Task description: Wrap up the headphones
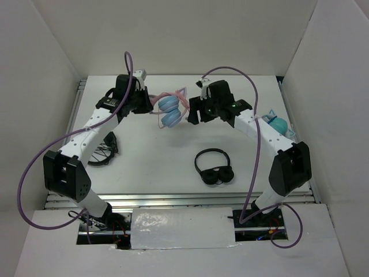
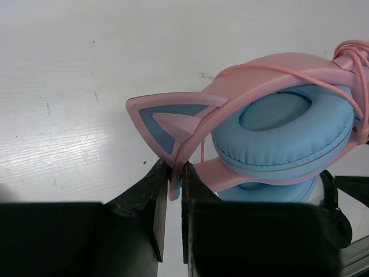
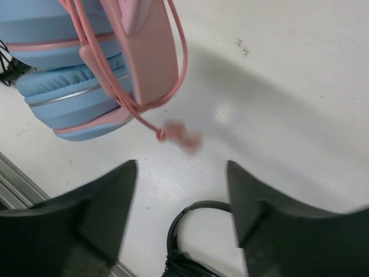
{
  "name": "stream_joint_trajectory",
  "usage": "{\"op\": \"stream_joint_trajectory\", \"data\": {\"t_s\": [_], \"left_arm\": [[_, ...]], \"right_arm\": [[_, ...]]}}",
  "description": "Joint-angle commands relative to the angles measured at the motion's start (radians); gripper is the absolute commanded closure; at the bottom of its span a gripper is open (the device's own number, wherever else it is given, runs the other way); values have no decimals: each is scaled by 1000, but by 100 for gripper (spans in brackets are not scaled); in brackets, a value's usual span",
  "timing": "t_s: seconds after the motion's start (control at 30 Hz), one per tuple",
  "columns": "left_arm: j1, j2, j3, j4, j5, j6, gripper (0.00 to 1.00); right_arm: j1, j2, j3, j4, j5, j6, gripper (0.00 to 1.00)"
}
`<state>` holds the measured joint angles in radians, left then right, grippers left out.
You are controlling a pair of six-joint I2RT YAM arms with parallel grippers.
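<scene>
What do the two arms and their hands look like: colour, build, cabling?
Both the left arm and right arm have white links with bulky black joint housings. A thin purple cable loops loosely along each, base to wrist. The left hand and right hand are black, each with two wedge-shaped matte fingers. No markings are legible.

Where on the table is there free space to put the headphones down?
The widest bare patch lies between the black wire bundle and the black headphones. It is crowded at the far middle, where the left gripper holds the headphones beside the open right gripper, and by the teal object at the right edge.
</scene>
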<state>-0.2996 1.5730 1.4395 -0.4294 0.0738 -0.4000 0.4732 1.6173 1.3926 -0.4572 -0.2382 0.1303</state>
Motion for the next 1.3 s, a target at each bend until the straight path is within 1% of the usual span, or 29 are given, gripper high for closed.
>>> {"op": "stream_joint_trajectory", "data": {"t_s": [0.0, 0.03, 0.07, 0.17, 0.23, 0.33, 0.53, 0.6, 0.77, 0.9, 1.0, 1.13, 1.2, 1.27], "left_arm": [[16, -56, 27, 40, -25, -42, 100], [22, -54, 29, 38, -25, -51, 100], [27, -47, 24, 47, -11, -57, 100], [51, -31, 35, 70, 44, -68, 100], [69, 5, 50, 61, 47, -77, 100], [109, 57, 62, 73, 102, -83, 100], [197, 168, 48, 145, 240, -111, 100], [215, 218, 59, 155, 262, -114, 100], [249, 349, 163, 63, 195, -80, 100], [283, 415, 209, 37, 188, -65, 100], [295, 462, 248, 20, 188, -59, 100], [295, 533, 332, -32, 140, -42, 100], [297, 547, 340, -35, 155, -43, 100], [332, 567, 346, -25, 173, -51, 100]], "right_arm": [[-21, -60, -6, 35, 27, -60, 23], [-24, -59, -6, 35, 22, -67, 19], [-28, -59, -6, 34, 1, -80, 1], [-34, -63, -21, 48, -12, -83, 0], [-41, -82, -33, 64, -18, -81, 0], [-56, -120, -67, 84, -21, -58, 0], [-105, -206, -171, 115, -42, -9, 0], [-122, -230, -202, 114, -43, -3, 0], [-159, -263, -263, 124, -17, -8, 0], [-191, -238, -262, 98, -4, 0, 0], [-212, -223, -262, 98, -22, 0, 0], [-229, -211, -259, 92, -27, -1, 0], [-232, -212, -259, 92, -30, 2, 0], [-237, -211, -256, 88, -38, 0, 0]]}}
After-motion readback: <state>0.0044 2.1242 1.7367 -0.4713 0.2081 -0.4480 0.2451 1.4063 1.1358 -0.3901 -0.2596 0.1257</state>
